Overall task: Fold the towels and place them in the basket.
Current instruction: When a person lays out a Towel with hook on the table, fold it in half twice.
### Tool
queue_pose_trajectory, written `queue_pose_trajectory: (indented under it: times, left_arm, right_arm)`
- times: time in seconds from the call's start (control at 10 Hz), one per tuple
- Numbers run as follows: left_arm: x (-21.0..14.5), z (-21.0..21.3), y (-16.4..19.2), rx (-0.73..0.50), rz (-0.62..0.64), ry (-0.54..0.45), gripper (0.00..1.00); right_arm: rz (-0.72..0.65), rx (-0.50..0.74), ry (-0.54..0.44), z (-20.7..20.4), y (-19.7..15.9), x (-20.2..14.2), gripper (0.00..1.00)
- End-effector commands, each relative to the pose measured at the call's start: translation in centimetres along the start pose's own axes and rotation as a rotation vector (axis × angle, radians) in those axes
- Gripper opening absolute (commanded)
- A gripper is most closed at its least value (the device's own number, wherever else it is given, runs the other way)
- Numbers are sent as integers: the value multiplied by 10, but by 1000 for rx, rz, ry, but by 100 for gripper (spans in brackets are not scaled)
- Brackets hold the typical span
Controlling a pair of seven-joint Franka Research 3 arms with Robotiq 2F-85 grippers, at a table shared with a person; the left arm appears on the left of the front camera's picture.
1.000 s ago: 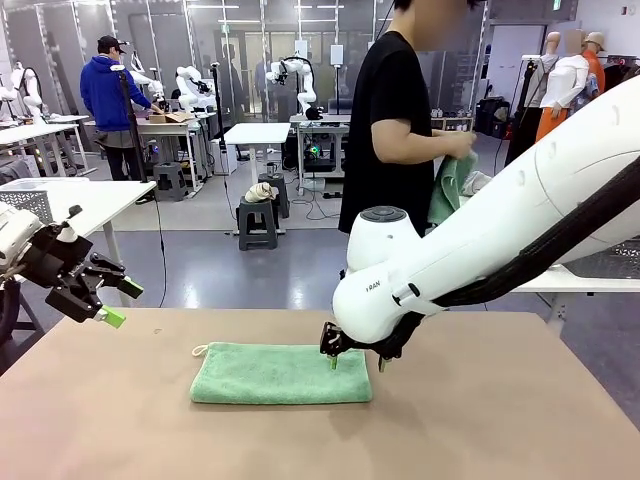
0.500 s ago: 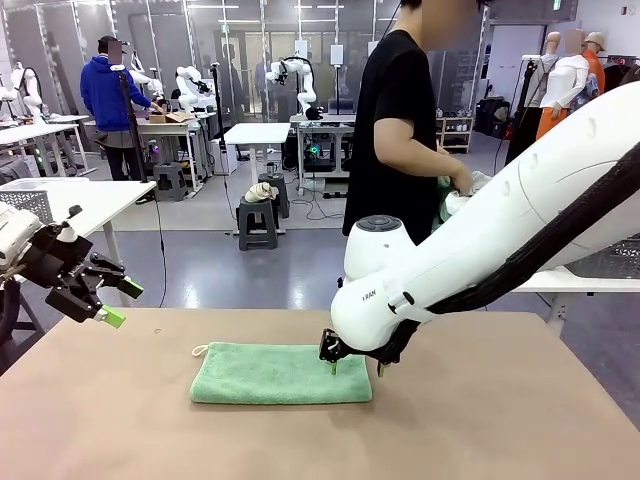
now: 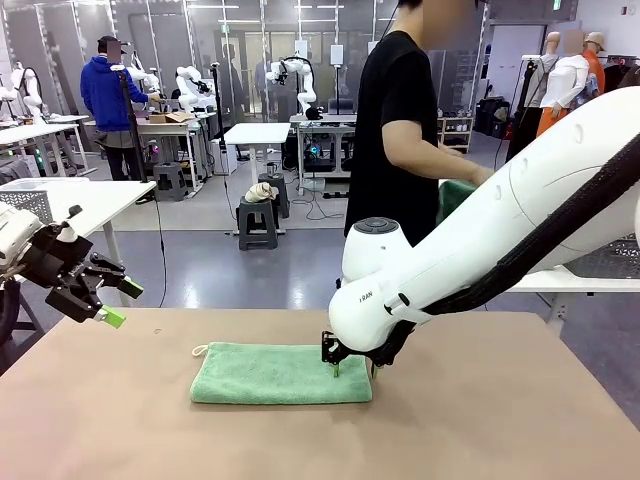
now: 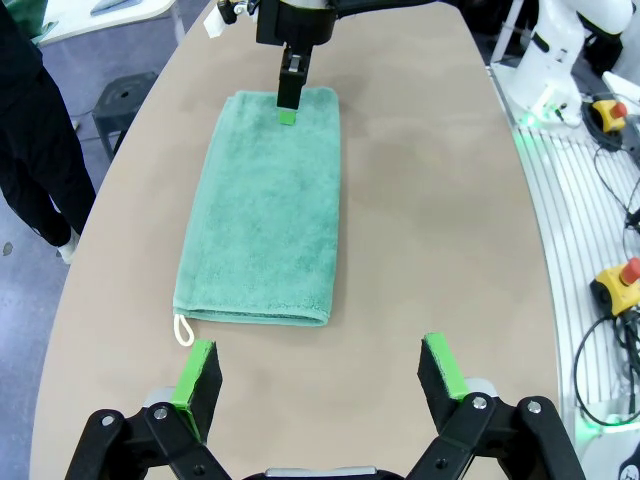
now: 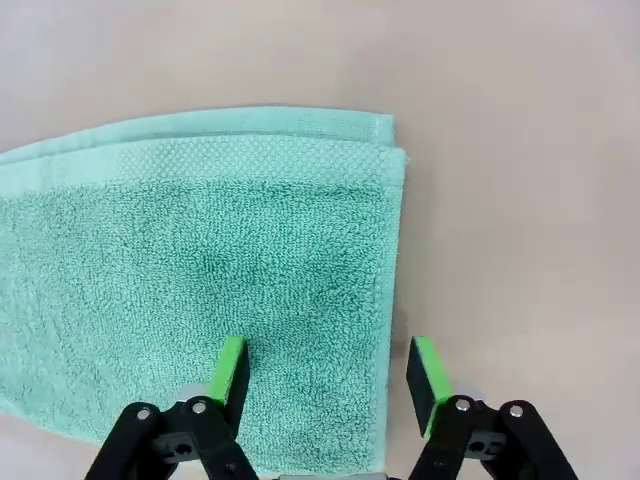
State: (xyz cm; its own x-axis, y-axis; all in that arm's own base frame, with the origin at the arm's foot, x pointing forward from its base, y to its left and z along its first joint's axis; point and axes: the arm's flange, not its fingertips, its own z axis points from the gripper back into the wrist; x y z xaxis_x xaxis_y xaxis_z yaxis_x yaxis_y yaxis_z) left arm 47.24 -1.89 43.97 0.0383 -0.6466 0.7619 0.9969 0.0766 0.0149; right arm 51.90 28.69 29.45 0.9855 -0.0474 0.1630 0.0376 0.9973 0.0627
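Note:
A mint green towel (image 3: 280, 373) lies folded in a long strip on the brown table (image 3: 480, 420). My right gripper (image 3: 354, 370) stands at the strip's right end. In the right wrist view its jaws (image 5: 328, 372) are open and straddle the towel's (image 5: 200, 270) short edge, one pad on the terry and one over bare table. My left gripper (image 3: 120, 303) hangs open above the table's left edge; in the left wrist view it (image 4: 320, 375) sits just short of the towel's (image 4: 265, 200) loop end. A dark mesh basket (image 3: 612, 262) peeks out behind my right arm.
A person in black stands at the far side holding a green cloth (image 3: 455, 195). White side tables stand at the far left (image 3: 90, 200) and far right. Bare table lies in front of and to the right of the towel.
My right gripper has sunk a little onto the towel's right end and its jaws have narrowed slightly. The person has lowered the green cloth. My left arm has not moved.

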Motion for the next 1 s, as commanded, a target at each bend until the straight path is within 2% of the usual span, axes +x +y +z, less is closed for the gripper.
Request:
queue_pose_trajectory:
  times: [0.0, 0.4, 0.5, 0.6, 0.7, 0.8, 0.9]
  left_arm:
    - [0, 1, 0, 1, 0, -1, 100]
    - [0, 1, 0, 1, 0, -1, 100]
    - [0, 1, 0, 1, 0, -1, 100]
    - [0, 1, 0, 1, 0, -1, 100]
    - [0, 1, 0, 1, 0, -1, 100]
    - [0, 1, 0, 1, 0, -1, 100]
    - [0, 1, 0, 1, 0, -1, 100]
  right_arm:
    - [-44, -24, -25, -6, 7, 3, 80]
    - [-38, -22, -18, -10, 6, 4, 80]
    - [-36, -20, -14, -10, 6, 4, 60]
    - [-37, -20, -9, -11, 6, 4, 60]
    - [-36, -22, -6, -11, 6, 4, 40]
    - [-38, -31, -4, -12, 5, 3, 55]
    - [-39, -35, -4, -12, 5, 3, 20]
